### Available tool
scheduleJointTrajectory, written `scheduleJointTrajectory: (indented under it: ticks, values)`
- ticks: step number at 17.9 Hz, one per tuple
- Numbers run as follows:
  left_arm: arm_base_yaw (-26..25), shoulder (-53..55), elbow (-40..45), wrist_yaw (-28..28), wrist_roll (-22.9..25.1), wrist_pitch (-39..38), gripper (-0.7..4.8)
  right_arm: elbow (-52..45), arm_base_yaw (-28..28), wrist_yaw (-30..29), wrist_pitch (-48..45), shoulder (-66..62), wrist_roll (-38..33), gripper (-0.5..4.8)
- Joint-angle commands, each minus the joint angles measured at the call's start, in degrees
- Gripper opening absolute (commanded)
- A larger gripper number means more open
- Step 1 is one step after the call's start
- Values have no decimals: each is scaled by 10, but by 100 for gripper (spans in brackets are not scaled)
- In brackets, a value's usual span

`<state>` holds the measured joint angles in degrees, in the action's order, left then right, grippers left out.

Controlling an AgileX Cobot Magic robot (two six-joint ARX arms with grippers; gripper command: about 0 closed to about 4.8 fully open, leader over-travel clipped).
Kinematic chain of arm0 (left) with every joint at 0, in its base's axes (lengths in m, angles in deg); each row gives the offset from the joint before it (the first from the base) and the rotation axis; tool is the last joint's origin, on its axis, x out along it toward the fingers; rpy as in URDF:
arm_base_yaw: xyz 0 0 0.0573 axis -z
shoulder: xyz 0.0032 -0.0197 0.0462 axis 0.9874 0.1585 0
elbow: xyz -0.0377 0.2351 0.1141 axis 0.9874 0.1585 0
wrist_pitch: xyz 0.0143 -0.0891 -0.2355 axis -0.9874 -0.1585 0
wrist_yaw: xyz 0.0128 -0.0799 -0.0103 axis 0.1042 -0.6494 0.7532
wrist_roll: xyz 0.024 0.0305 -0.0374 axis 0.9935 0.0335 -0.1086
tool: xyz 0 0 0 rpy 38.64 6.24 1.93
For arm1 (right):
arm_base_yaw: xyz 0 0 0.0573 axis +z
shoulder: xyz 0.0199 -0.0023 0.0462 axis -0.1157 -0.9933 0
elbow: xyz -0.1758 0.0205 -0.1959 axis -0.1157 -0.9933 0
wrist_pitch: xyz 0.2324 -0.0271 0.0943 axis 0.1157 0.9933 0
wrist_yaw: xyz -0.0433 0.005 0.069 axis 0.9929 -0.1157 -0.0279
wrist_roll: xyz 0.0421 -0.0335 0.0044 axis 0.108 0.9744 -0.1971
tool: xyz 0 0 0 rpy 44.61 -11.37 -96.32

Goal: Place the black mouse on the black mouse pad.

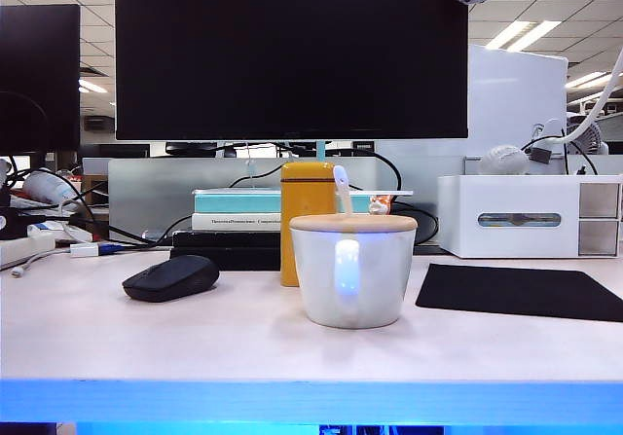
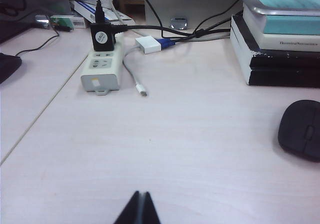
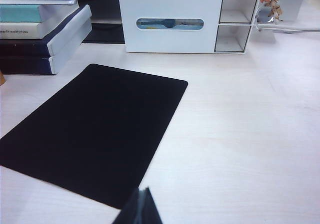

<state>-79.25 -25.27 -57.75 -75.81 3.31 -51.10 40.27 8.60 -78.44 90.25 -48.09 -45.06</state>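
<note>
Office desk, pale wood top, big dark monitor behind and ceiling lights way back. The black mouse sits on the left side, the black mouse pad lies bare over on the right, and a white mug stands between them, so I'd guess the carry has to go around it. My left gripper hangs low near the mouse, fingers pressed together, nothing in them. My right gripper, same pinched look, hovers by the pad's edge.

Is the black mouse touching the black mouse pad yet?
Apart. The exterior view shows the black mouse left of the white mug, the black mouse pad right of it.
</note>
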Motion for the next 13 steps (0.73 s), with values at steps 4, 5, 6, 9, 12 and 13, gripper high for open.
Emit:
scheduleJointTrajectory:
  ticks: [4, 5, 6, 9, 12, 13]
  values:
    - [-1, -1, 0, 2, -8, -9, -2, -5, 0, -5, -7, 0, -55, -1]
    - [-1, -1, 0, 2, -8, -8, -3, -5, 0, -5, -8, 0, -64, -1]
    - [-1, -1, 0, 2, -14, -8, -3, -5, 0, -5, -11, 0, -68, -1]
    - [-1, -1, -2, 5, -64, -6, -4, -4, 0, -1, -45, 0, -149, -1]
    - [-1, -1, -41, 5, -104, -14, -4, 28, 1, -2, -52, 0, -247, -2]
    - [-1, 1, -61, 5, -108, -17, -4, 48, 1, -2, -50, 0, -246, -2]
